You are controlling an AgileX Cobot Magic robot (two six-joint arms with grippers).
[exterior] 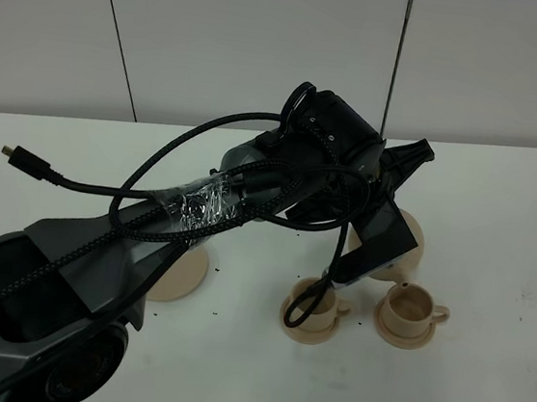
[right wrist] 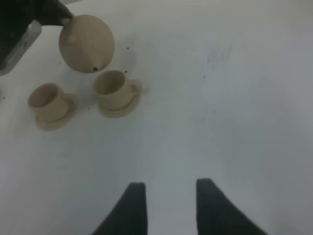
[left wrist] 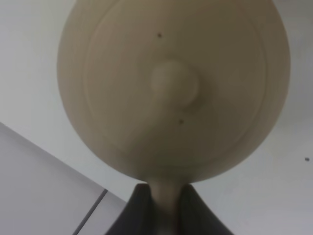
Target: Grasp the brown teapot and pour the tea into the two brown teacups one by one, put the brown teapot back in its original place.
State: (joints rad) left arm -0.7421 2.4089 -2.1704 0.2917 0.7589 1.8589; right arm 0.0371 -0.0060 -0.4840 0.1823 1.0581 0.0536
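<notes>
The brown teapot (left wrist: 171,88) fills the left wrist view, lid and knob facing the camera, with my left gripper (left wrist: 164,213) shut on its loop handle. From above, only its tan edge (exterior: 409,244) shows behind the left gripper (exterior: 371,252). The right wrist view shows the teapot (right wrist: 87,43) held tilted in the air just above and behind one of the two brown teacups (right wrist: 115,92); the other cup (right wrist: 49,104) stands beside it. Both cups (exterior: 316,308) (exterior: 411,314) sit on small saucers. The original place, a wide saucer (exterior: 181,274), lies bare at the left. No tea is visible. My right gripper (right wrist: 168,205) is open and empty.
The white table (exterior: 497,237) carries a few tiny dark specks around the cups. A loose black cable with a plug end (exterior: 30,162) loops off the left arm over the table's left side. A grey wall stands behind the table.
</notes>
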